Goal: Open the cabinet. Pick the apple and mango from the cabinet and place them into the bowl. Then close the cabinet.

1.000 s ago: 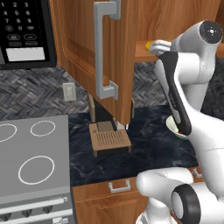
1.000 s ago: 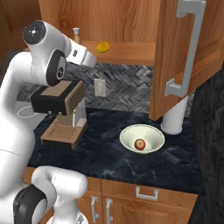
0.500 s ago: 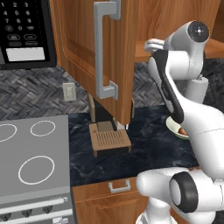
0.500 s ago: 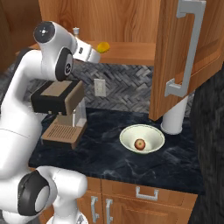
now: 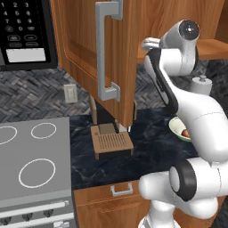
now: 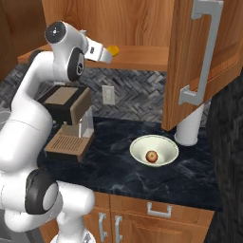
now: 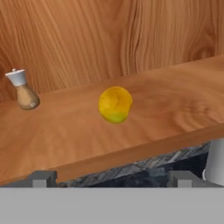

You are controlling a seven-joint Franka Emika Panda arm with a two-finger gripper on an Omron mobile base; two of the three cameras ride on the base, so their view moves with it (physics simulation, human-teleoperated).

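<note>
The cabinet (image 6: 142, 19) stands open, with its right door (image 6: 199, 66) and left door (image 5: 89, 53) swung out. The yellow mango (image 7: 115, 104) lies in the middle of the cabinet shelf (image 7: 166, 109). My gripper (image 7: 113, 178) is open just short of the shelf edge, level with the mango and apart from it, with nothing between the fingertips (image 7: 43, 177). From the right base, the gripper (image 6: 105, 53) sits right beside the mango (image 6: 113, 49). The reddish apple (image 6: 151, 156) rests in the cream bowl (image 6: 140, 144) on the counter. My arm partly hides the bowl (image 5: 174, 126) and the apple (image 5: 185, 132).
A small wooden shaker (image 7: 22, 92) stands on the shelf left of the mango. A brown coffee machine (image 6: 66, 118) sits below the cabinet, and a white canister (image 6: 190, 128) stands right of the bowl. Microwave (image 5: 22, 31) and stove (image 5: 31, 169) are at the left.
The arm has lifted and reached toward the shelf, bringing the open gripper closer to the mango. The apple, bowl and doors have not moved.
</note>
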